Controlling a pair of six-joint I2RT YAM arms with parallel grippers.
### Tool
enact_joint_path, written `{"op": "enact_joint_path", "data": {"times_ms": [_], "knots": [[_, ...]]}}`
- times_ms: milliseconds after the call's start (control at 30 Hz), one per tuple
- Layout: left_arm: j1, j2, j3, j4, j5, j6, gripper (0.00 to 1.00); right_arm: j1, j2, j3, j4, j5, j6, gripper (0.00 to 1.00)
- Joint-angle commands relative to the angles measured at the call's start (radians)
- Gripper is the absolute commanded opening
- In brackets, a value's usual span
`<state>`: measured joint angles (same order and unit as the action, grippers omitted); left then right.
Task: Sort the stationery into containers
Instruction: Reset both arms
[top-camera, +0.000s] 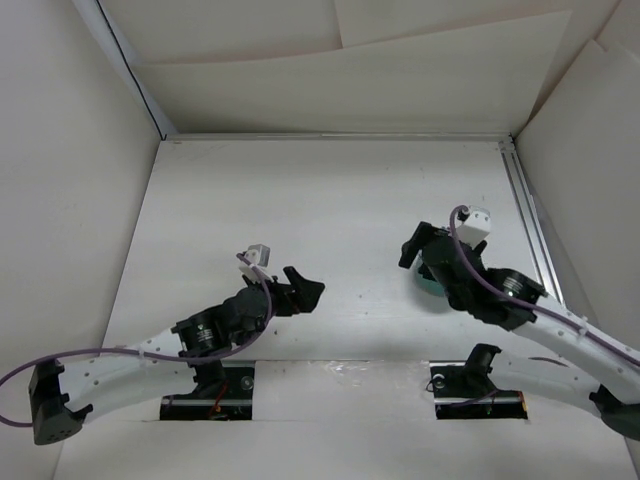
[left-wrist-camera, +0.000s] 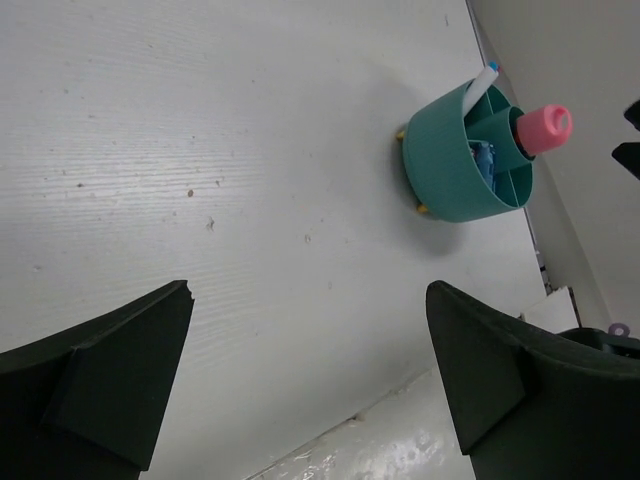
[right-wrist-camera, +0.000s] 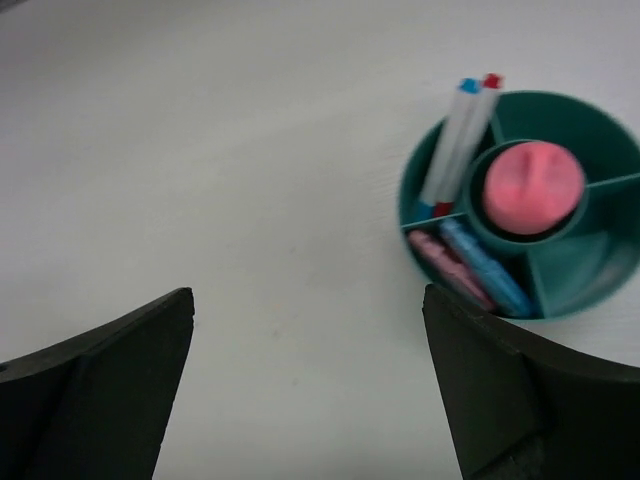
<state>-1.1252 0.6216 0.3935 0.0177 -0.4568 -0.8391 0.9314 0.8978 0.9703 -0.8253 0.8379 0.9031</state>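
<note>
The cup (right-wrist-camera: 520, 205) near the surface's (top-camera: 300, 200) right edge holds pens (right-wrist-camera: 455, 140) and erasers (right-wrist-camera: 480, 265) in separate compartments; left fingers (left-wrist-camera: 100, 380) and right fingers (right-wrist-camera: 90, 390) gape empty.

The left arm (top-camera: 130, 355) lies low and reaches forward-right. The left gripper (left-wrist-camera: 308, 292) has its fingers spread wide. The right arm (top-camera: 570, 325) bends forward-left. The right gripper (right-wrist-camera: 308, 295) has its fingers equally spread.
</note>
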Motion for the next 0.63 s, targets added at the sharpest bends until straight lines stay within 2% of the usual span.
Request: {"op": "enact_joint_path", "data": {"times_ms": [0, 33, 167, 333, 600], "knots": [[0.002, -0.054, 0.057, -0.111, -0.052, -0.015, 0.99, 0.01, -0.138, -0.063, 0.274, -0.305, -0.214, 1.0], [0.002, -0.075, 0.057, -0.128, -0.043, -0.024, 0.99, 0.01, -0.204, -0.097, 0.29, -0.331, -0.225, 1.0], [0.002, -0.115, 0.076, -0.212, -0.034, -0.05, 0.99, 0.01, -0.289, -0.137, 0.353, -0.486, -0.302, 1.0], [0.002, -0.161, 0.108, -0.266, 0.001, -0.063, 0.99, 0.01, -0.287, -0.148, 0.376, -0.615, -0.313, 1.0], [0.002, -0.299, 0.16, -0.309, -0.034, -0.052, 0.99, 0.01, -0.237, -0.088, 0.333, -0.611, -0.323, 1.0]]}}
